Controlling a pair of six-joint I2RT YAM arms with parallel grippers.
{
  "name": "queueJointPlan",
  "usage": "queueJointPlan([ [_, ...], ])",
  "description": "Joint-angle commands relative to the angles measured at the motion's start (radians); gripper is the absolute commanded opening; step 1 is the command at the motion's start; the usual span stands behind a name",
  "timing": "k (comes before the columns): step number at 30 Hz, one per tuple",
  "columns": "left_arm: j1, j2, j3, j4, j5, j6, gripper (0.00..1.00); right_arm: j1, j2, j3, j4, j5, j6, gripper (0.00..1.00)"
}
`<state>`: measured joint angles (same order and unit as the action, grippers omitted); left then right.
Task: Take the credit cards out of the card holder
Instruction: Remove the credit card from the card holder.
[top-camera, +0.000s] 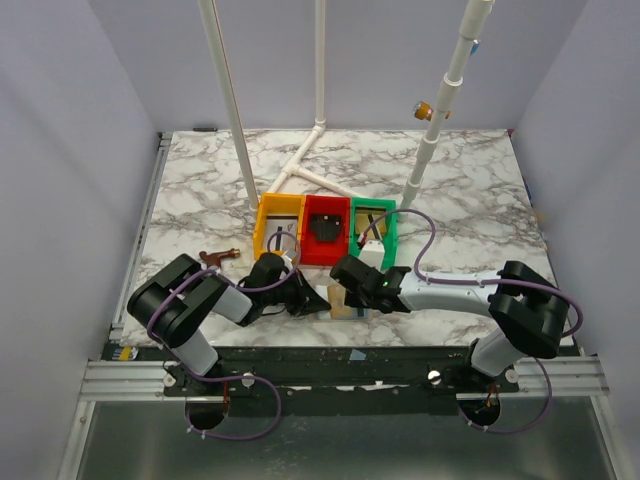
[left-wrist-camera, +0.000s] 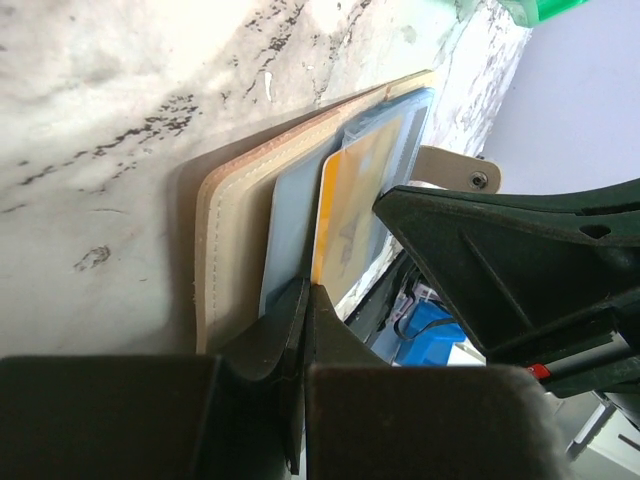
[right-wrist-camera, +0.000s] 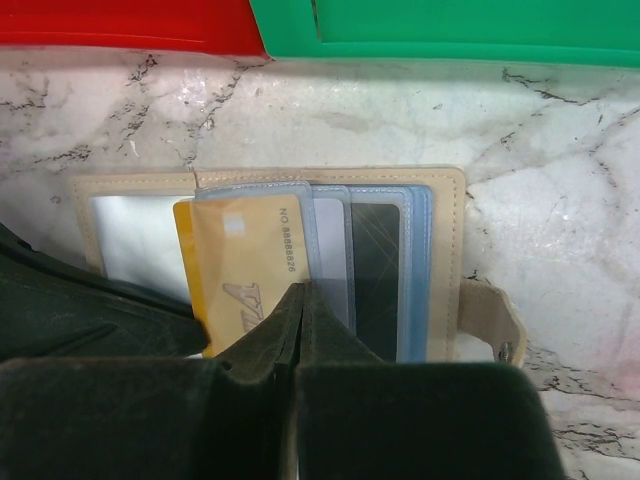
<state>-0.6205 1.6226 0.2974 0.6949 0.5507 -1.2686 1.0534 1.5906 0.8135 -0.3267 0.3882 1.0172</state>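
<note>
**Both pincers closed over the open card holder**

The card holder (top-camera: 352, 304) lies open and flat on the marble table (top-camera: 200, 190), just in front of the red tray (top-camera: 322, 206) and green tray (top-camera: 391, 240), with a yellow tray (top-camera: 267, 222) to their left. Its tan stitched rim frames clear blue sleeves, and a snap tab (right-wrist-camera: 495, 325) sticks out of one side.

A gold card (right-wrist-camera: 240, 270) sits partly drawn out of the sleeves, lying over a pale card (right-wrist-camera: 331, 250). A dark card (right-wrist-camera: 378, 270) is in the sleeve beside it.

The left gripper (left-wrist-camera: 305, 295) has its fingers pressed together, tips against the end of the gold card. It is unclear whether the card's edge is nipped between them.

The right gripper (right-wrist-camera: 300, 296) also has its fingers pressed together, with the tips over the gold card's inner edge. No card is visibly held. In the overhead view the two grippers nearly meet tip to tip above the holder.
</note>
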Motion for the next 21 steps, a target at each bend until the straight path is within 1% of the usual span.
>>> queueJointPlan([
  [1,0.021,0.006,-0.026,-0.001,-0.012,0.009,0.00,0.016,0.103,-0.097,-0.135,-0.102,0.017,0.01],
  [11,0.024,-0.025,-0.018,-0.069,-0.029,0.042,0.00,0.017,0.096,-0.091,-0.155,-0.083,0.021,0.01],
  [21,0.028,-0.044,-0.027,-0.091,-0.047,0.050,0.00,0.010,0.088,-0.094,-0.167,-0.075,0.026,0.01],
])
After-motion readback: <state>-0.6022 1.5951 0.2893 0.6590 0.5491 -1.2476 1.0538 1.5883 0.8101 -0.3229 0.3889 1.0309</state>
